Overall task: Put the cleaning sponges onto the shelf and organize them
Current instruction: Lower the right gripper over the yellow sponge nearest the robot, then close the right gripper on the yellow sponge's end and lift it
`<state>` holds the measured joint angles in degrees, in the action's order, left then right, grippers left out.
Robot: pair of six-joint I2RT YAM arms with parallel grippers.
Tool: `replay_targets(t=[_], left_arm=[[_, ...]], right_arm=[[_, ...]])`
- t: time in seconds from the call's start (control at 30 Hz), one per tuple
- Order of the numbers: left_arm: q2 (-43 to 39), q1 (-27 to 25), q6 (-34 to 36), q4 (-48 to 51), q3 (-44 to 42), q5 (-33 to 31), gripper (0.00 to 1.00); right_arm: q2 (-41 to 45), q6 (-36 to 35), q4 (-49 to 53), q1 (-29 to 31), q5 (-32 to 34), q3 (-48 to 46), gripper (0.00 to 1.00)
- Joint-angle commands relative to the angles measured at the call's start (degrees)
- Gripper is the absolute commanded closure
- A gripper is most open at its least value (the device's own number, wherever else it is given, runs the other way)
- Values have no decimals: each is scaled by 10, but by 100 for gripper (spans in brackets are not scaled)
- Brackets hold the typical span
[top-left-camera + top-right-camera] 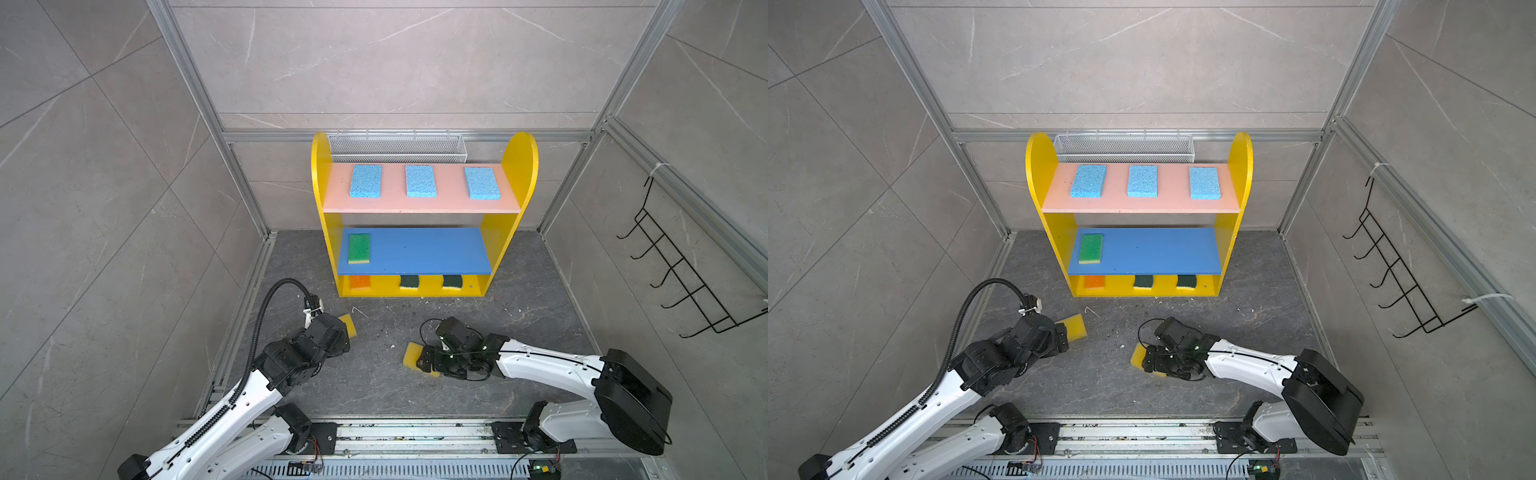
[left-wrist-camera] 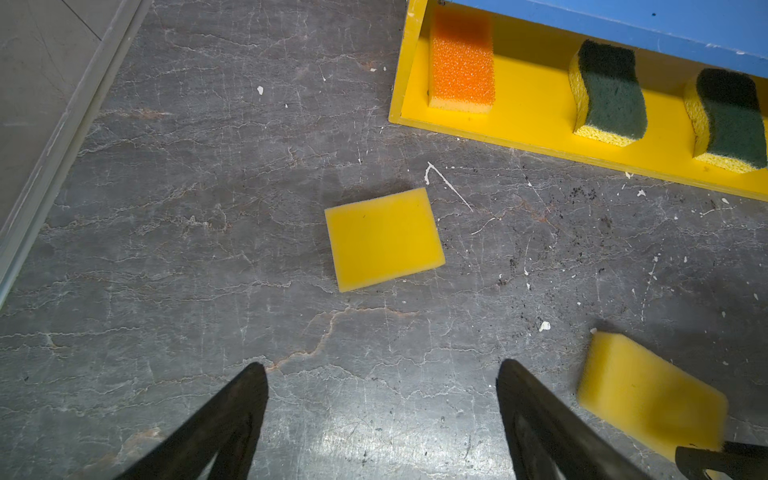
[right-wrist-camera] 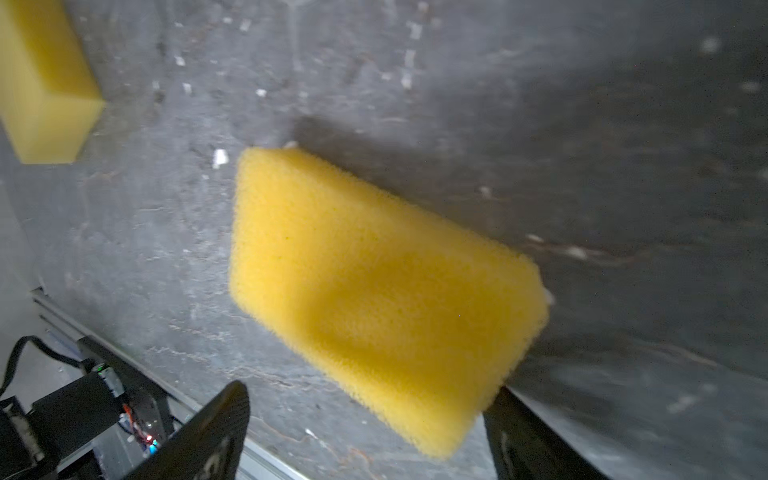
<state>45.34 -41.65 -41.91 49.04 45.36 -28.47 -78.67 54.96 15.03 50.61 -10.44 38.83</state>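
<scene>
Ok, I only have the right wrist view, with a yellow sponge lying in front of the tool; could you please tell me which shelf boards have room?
Observer: The blue middle board holds only a green sponge, at its left end in both top views.
Operator: Thank you. What is on the top one?
Observer: Three light blue sponges lie in a row on the pink top board.
Operator: And the left arm, please?
Observer: The left tool is open and empty, with the other yellow sponge flat on the floor ahead of it.
</scene>
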Motion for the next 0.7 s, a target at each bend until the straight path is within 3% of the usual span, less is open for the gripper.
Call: replay_targets(t=[0.0, 0.13, 0.37, 0.57, 0.67], left_arm=[[-16, -1, 7, 19, -1, -25, 11], [-27, -2, 5, 25, 0, -31, 11], [-29, -2, 10, 27, 6, -27, 11], [-44, -1, 13, 23, 3, -18, 12], [-47, -1, 15, 19, 3, -16, 12]], right_arm=[[0, 15, -36, 19, 7, 34, 10], [13, -37, 21, 55, 19, 70, 10], [60, -199, 162, 57, 160, 99, 2], [56, -343, 122, 56, 213, 62, 1], [49, -384, 82, 54, 209, 41, 1]])
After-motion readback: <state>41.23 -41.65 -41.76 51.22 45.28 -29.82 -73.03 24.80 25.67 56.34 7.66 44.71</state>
